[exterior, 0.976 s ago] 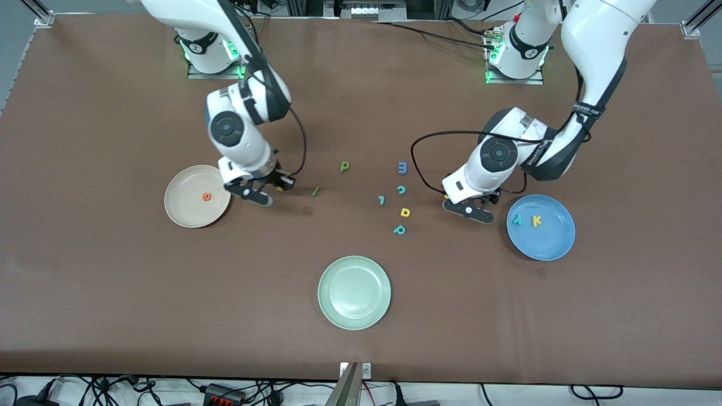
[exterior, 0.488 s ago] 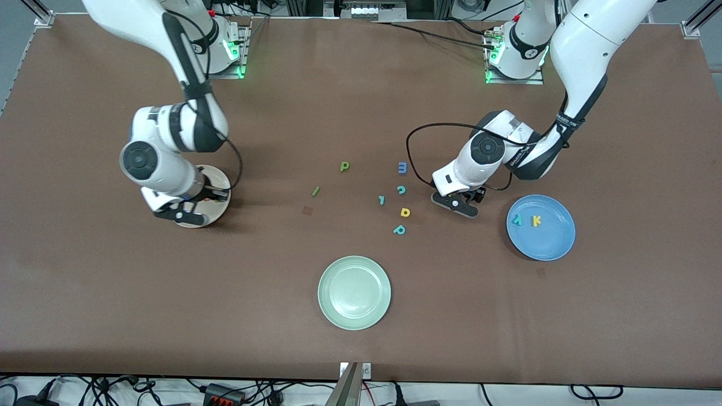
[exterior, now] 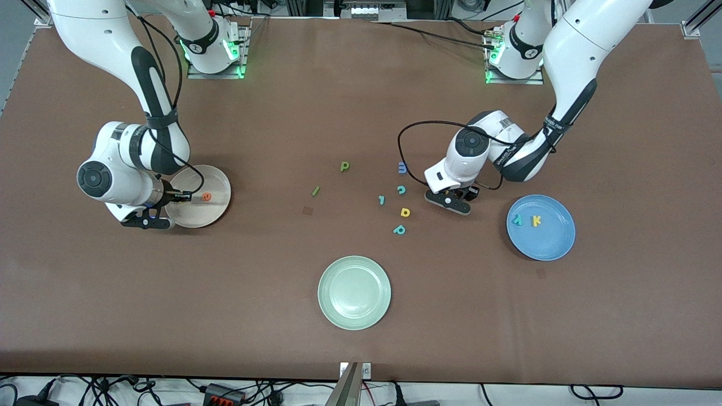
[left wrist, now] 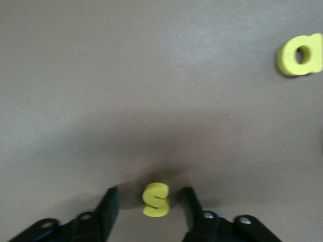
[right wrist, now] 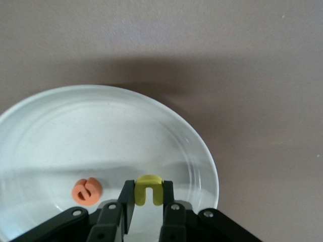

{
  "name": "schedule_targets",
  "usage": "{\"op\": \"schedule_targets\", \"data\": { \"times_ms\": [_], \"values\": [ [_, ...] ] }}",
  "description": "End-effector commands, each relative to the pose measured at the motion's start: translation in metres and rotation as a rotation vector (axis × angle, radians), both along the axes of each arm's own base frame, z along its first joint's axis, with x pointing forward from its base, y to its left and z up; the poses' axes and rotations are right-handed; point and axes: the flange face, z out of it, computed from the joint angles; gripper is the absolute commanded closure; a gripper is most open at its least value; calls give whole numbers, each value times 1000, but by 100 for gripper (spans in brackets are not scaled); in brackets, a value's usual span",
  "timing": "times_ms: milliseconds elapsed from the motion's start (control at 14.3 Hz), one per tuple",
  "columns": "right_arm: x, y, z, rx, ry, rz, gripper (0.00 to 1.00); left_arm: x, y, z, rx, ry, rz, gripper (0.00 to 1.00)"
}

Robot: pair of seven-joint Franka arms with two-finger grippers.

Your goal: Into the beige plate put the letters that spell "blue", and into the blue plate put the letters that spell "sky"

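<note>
My right gripper (right wrist: 148,188) is shut on the yellow u (right wrist: 148,189) low over the beige plate (right wrist: 101,126), beside the orange e (right wrist: 87,191). The front view shows that gripper (exterior: 183,197) over the plate (exterior: 210,212) next to the e (exterior: 207,197). My left gripper (left wrist: 149,197) is open astride the yellow s (left wrist: 156,199) on the table, with a gap on each side. The front view hides the s under that gripper (exterior: 458,196). The blue plate (exterior: 550,239) holds the teal y (exterior: 516,220) and yellow k (exterior: 536,221). The dark green b (exterior: 344,166) and l (exterior: 316,191) lie mid-table.
A pale green plate (exterior: 354,292) sits nearest the front camera. Loose letters lie close to the left gripper: a blue m (exterior: 402,167), teal c (exterior: 401,190), teal l (exterior: 382,199), yellow d/a shape (exterior: 405,212) and teal p (exterior: 399,229).
My right arm swung from beside the beige plate to over it, carrying the yellow u. My left gripper shifted toward the loose letters and its fingers narrowed around the s.
</note>
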Motion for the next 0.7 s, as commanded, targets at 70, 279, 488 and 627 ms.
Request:
{"op": "schedule_targets", "data": {
  "times_ms": [70,279,488,627],
  "values": [
    [6,9,13,20,-22,21,0,2,3,1,18,-18,17,89],
    [17,55,43,50,-79,56,0,7,7,15,46,-31,24,95],
    [43,135,53,27,-146,28,0,29,21,54,105,-74,40,96],
    [46,183,50,4,-167,-31,0,57,52,80,147,-79,23,96]
  ]
}}
